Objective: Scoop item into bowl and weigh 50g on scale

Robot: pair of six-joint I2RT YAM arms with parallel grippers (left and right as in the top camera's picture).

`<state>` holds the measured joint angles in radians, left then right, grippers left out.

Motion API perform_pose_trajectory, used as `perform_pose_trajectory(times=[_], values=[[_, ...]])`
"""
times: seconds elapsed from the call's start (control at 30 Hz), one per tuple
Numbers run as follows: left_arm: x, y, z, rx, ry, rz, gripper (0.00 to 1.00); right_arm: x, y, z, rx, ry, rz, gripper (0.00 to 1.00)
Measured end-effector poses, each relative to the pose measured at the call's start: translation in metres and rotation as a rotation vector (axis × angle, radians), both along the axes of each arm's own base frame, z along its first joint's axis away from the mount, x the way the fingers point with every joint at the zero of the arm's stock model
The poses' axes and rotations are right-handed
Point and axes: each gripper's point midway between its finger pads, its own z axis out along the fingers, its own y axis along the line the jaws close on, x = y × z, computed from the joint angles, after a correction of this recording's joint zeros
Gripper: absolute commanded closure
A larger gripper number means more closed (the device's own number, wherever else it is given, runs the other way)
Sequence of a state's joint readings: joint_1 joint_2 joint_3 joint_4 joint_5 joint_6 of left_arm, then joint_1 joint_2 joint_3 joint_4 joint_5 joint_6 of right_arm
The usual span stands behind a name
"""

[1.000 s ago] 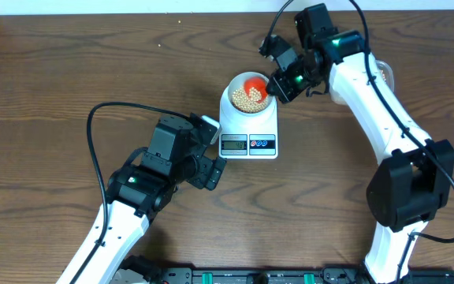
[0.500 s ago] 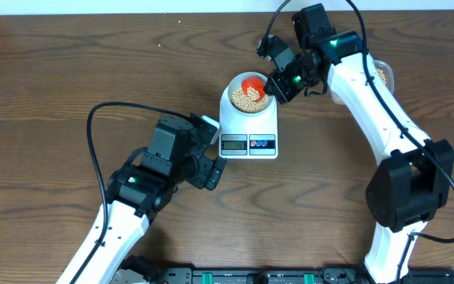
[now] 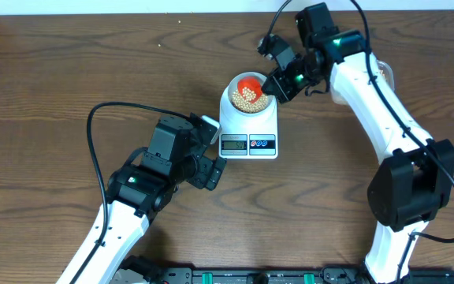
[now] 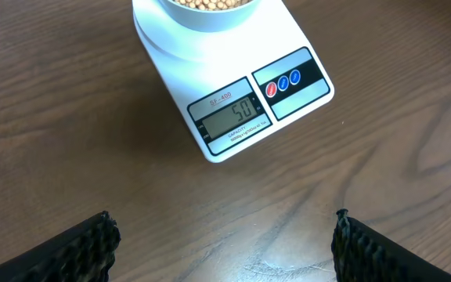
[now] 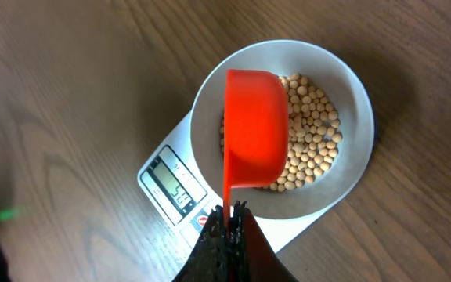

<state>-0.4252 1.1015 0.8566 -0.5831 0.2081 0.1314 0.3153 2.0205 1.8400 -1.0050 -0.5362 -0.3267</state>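
Note:
The pale bowl (image 3: 247, 96) stands on the white scale (image 3: 249, 126) and holds tan beans (image 5: 313, 129). The scale's display (image 4: 232, 118) reads 50. My right gripper (image 5: 229, 211) is shut on the thin handle of an orange scoop (image 5: 253, 137), held over the bowl (image 5: 351, 94); the gripper also shows in the overhead view (image 3: 278, 83). My left gripper (image 4: 225, 247) (image 3: 207, 162) is open and empty above bare wood, just in front of the scale (image 4: 210, 55). In the overhead view it sits left of the scale.
A clear tub (image 3: 383, 75) shows behind the right arm at the right. The table (image 3: 53, 95) is dark brown wood. Cables run along both arms.
The orange scoop has shifted slightly over the bowl. The left arm has not moved.

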Motion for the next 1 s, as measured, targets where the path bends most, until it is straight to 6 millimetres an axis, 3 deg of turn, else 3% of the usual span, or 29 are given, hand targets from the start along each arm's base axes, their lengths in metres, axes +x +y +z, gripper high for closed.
perform_pose_trajectory(times=[0.27,1.0], values=[[0.0,0.0,0.0,0.0,0.0,0.0,0.11,0.01,-0.021,0.01,0.106,0.044,-0.059,0.99],[0.0,0.0,0.0,0.0,0.0,0.0,0.11,0.011,-0.043,0.037,0.336,0.122,-0.083,0.99]])
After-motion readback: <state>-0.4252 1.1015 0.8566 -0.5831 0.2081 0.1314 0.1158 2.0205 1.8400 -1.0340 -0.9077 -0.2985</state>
